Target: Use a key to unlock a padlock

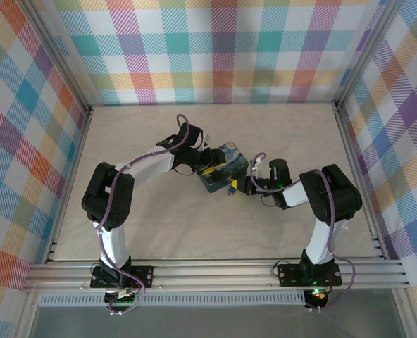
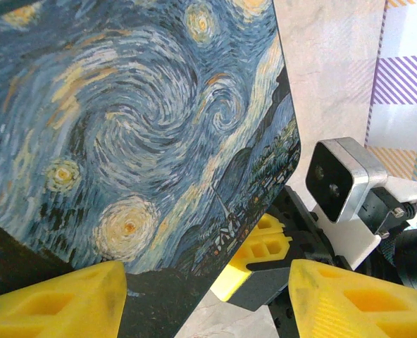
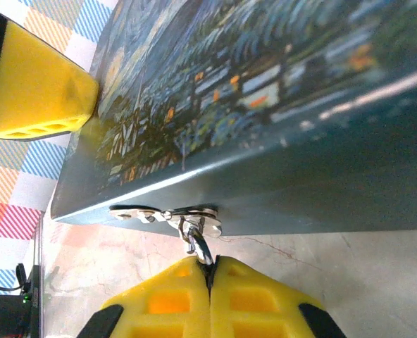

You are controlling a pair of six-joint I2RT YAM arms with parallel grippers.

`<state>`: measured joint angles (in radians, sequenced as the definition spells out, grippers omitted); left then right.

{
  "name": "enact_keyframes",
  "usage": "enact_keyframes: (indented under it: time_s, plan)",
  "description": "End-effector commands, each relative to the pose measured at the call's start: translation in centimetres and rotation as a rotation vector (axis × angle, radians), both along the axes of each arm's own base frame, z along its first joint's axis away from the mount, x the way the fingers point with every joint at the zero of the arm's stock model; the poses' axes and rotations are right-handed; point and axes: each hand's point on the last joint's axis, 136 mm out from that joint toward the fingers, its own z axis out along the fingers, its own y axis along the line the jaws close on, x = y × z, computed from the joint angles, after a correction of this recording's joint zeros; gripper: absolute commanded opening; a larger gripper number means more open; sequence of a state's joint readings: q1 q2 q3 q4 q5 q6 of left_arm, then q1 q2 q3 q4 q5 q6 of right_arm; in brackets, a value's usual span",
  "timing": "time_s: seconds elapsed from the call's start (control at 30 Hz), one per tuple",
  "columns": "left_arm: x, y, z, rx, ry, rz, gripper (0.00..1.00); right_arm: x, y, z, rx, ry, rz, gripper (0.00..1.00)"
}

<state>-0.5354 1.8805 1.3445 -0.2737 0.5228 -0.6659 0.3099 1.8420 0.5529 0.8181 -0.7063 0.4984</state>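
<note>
Count: one painted tin (image 1: 226, 160), one padlock (image 3: 198, 243), two grippers.

Right gripper (image 3: 210, 271): fingers pressed fully together. The padlock's silvery shackle hangs from the hasp (image 3: 141, 213) on the tin's side wall and runs into the seam between the fingertips; whether it is pinched cannot be told. The padlock body is hidden in the right wrist view.

Left gripper (image 2: 208, 296): fingers stand well apart with nothing clamped, one over the lid and one off the tin's corner.

The top view places both grippers at the tin, mid-table; the right wrist view alone resolves the hasp.
</note>
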Motion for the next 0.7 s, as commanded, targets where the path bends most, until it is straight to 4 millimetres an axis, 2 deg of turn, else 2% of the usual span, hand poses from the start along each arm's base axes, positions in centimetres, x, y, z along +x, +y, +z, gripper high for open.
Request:
enact_keyframes:
  time_s: [0.0, 0.4, 0.67]
  plan:
    - [-1.3, 0.7, -2.2, 0.051, 0.043, 0.005, 0.63, 0.1, -0.7, 0.5, 0.025, 0.005, -0.037, 0.01]
    - [-2.5, 0.5, -3.2, 0.07, 0.062, -0.007, 0.63, 1.8, -1.1, 2.7, 0.117, 0.008, -0.137, 0.01]
    - [-2.6, 0.5, -3.5, 0.073, 0.072, -0.006, 0.63, 2.4, -2.0, 3.1, 0.126, 0.0, -0.215, 0.0]
